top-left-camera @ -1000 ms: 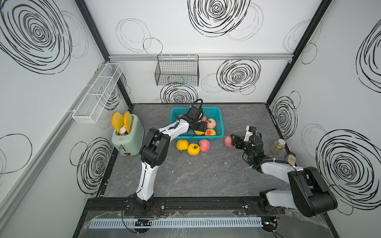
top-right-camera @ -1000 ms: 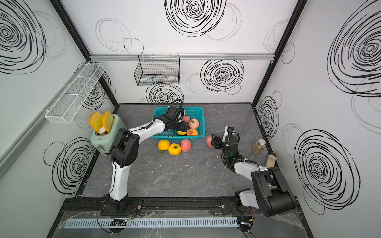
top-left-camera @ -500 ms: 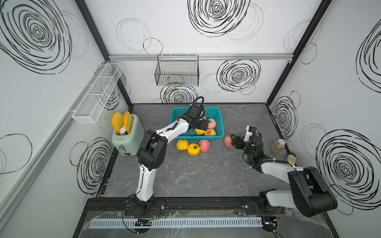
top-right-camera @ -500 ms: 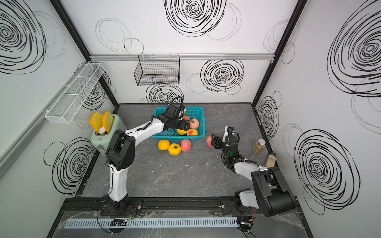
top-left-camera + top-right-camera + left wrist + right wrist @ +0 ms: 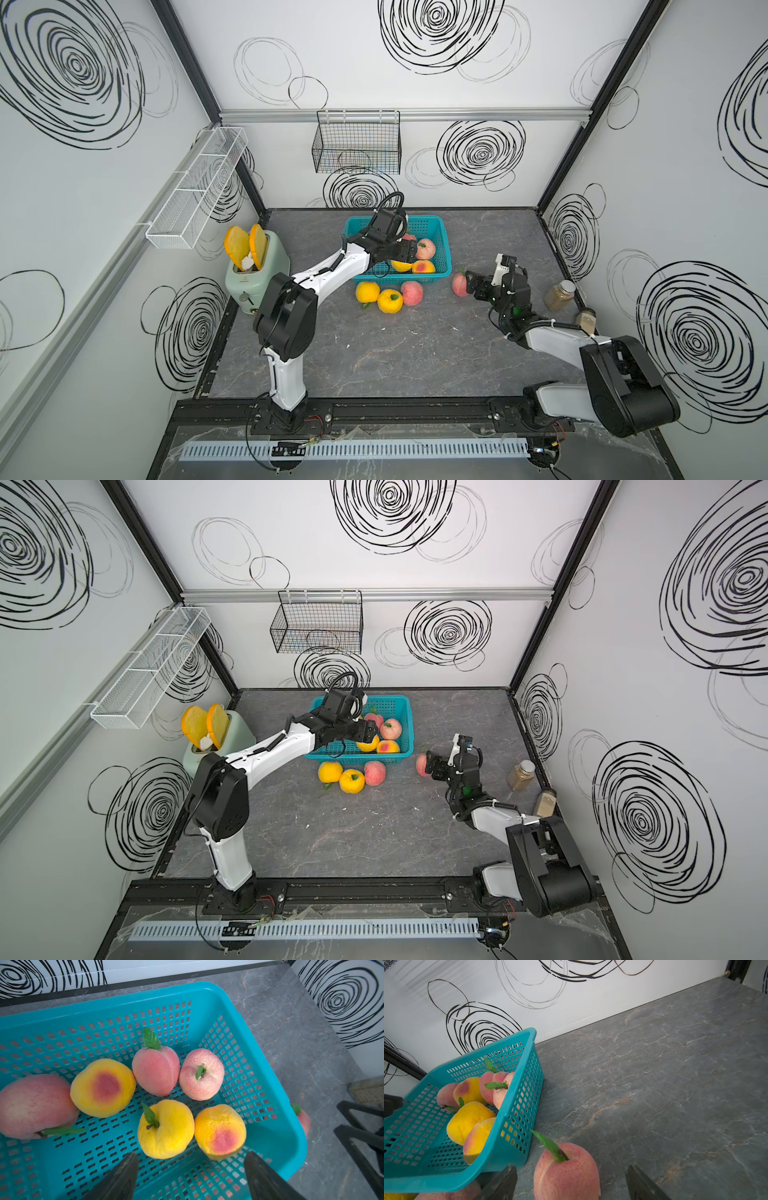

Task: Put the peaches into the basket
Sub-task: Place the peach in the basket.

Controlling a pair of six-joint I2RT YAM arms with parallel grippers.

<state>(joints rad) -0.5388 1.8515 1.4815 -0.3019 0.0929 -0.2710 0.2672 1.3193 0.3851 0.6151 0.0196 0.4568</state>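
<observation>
The turquoise basket (image 5: pixel 432 220) (image 5: pixel 400 701) stands at the back middle of the table. Several pink and yellow peaches (image 5: pixel 165 1128) lie inside it. My left gripper (image 5: pixel 409 251) (image 5: pixel 190 1159) hangs open over the basket's inside (image 5: pixel 104 1012), with nothing between its fingers. Right of the basket (image 5: pixel 512 1142), a pink peach with a green leaf (image 5: pixel 566 1174) (image 5: pixel 458 284) rests on the table. My right gripper (image 5: pixel 571 1167) (image 5: pixel 471 282) is open around it, fingers apart from its sides. Two yellow peaches (image 5: pixel 367 291) (image 5: pixel 390 300) and a pink one (image 5: pixel 412 292) lie in front of the basket.
A mint toaster (image 5: pixel 255 270) with toast slices stands at the left. Two jars (image 5: pixel 561 295) (image 5: pixel 585 320) stand by the right wall. A black wire basket (image 5: pixel 357 147) hangs on the back wall and a white mesh rack (image 5: pixel 195 191) on the left wall.
The left arm's elbow has swung toward the front left while its gripper stayed over the basket. The right arm has not moved.
</observation>
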